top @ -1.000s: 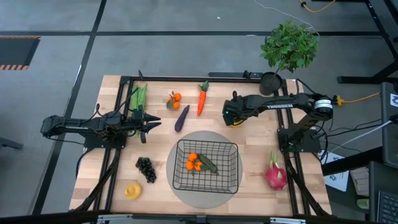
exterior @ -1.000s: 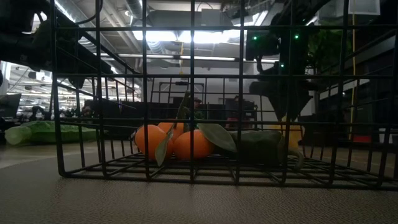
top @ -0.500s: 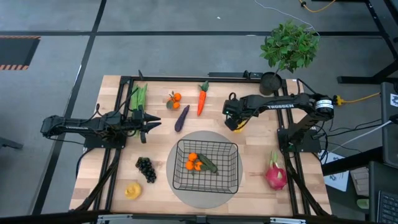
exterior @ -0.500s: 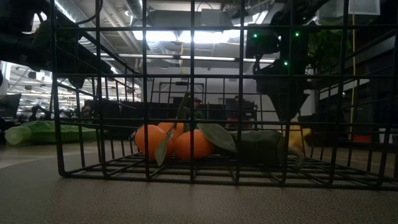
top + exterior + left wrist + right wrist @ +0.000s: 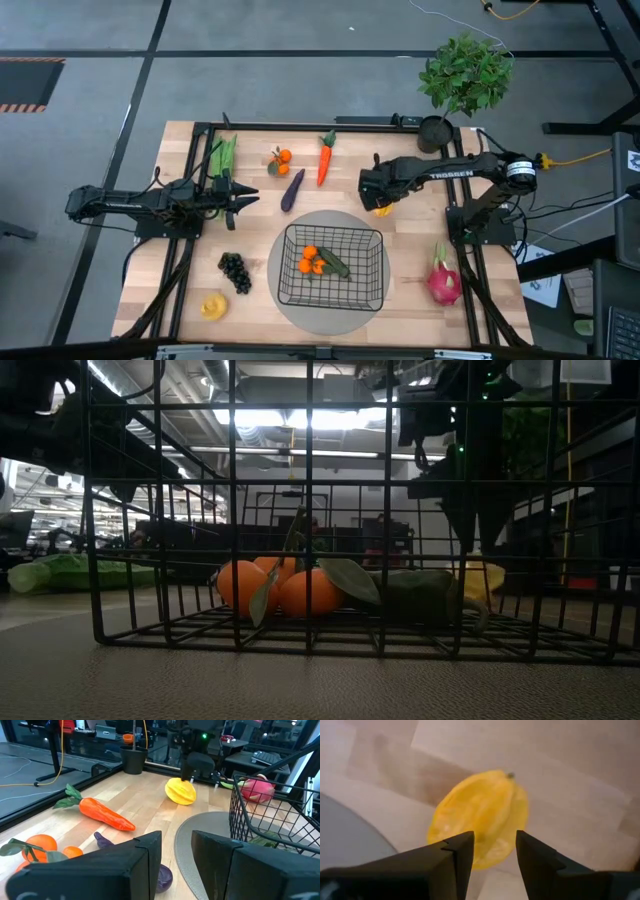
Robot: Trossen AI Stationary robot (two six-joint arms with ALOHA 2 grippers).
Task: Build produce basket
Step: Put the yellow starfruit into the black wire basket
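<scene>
A yellow star fruit (image 5: 480, 817) lies on the wooden table just beyond the far right side of the black wire basket (image 5: 332, 266); it also shows in the left wrist view (image 5: 181, 791). My right gripper (image 5: 495, 847) is open and points down right above the star fruit (image 5: 384, 208); I cannot tell whether its fingertips touch it. The basket stands on a round grey mat and holds an orange cluster (image 5: 312, 262) and a dark green cucumber (image 5: 335, 263). My left gripper (image 5: 250, 197) waits open and empty at the table's left, near the purple eggplant (image 5: 292, 190).
On the table lie a carrot (image 5: 325, 158), a second orange cluster (image 5: 280, 160), a green husk (image 5: 224, 155), dark grapes (image 5: 235, 271), a yellow fruit (image 5: 212, 306) and a pink dragon fruit (image 5: 443, 284). A potted plant (image 5: 462, 80) stands at the far right corner.
My right gripper has shifted a little toward the table's near edge and its wrist has risen, staying over the yellow star fruit, more of which now shows beside it. The left arm has kept still.
</scene>
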